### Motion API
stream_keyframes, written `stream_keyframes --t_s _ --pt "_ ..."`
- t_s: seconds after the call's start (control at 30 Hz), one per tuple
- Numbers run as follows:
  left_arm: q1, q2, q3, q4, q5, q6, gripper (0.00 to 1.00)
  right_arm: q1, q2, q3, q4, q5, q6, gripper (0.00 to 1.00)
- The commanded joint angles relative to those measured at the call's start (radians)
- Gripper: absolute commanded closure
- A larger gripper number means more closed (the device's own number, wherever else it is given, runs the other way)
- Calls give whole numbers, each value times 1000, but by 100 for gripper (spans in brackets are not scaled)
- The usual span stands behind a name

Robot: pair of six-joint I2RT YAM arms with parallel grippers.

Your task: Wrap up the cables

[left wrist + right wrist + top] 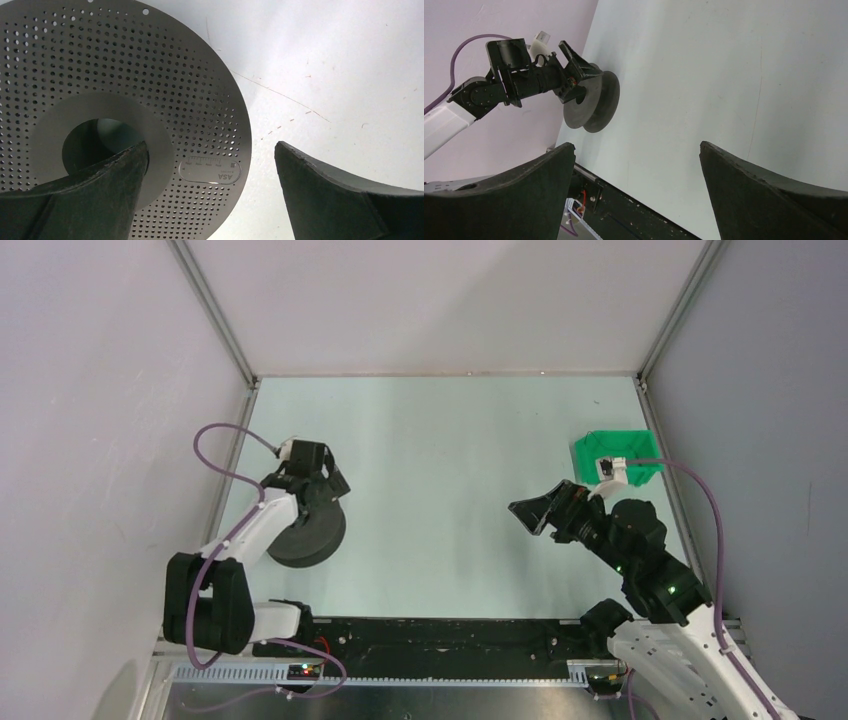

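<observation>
A dark grey round spool (305,537) lies flat at the table's left. My left gripper (322,495) is open over it. In the left wrist view its perforated flange (165,75) fills the left. One finger (100,190) reaches into the centre hole and the other (340,195) is off the rim over the table, so the left gripper (211,145) straddles the flange without clamping it. A very thin thread-like scratch shows on the table right of the spool. My right gripper (535,504) is open, empty and raised at the right; the right wrist view (636,145) shows nothing between its fingers.
A green bin (640,445) stands at the back right by the right wall. Metal frame posts and grey walls close in the left, right and back. A black rail (440,635) runs along the near edge. From the right wrist the spool (596,105) and left arm show far off.
</observation>
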Motion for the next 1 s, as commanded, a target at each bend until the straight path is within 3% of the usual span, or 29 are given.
stream_keyframes --t_s 0.0,0.27,0.63,0.87,0.97 --pt "-53 -29 -14 56 39 16 0 2 14 -4 32 5 0 1" --pt "-208 -20 1 76 45 -5 0 2 39 -20 46 -13 -4 1" --pt "-541 18 144 130 95 -21 1 3 29 -104 154 -84 -7 6" --pt "-556 -133 185 126 84 55 1 9 38 -192 308 -142 10 15" --pt "-528 -251 169 107 39 101 1 23 77 -244 411 -169 30 25"
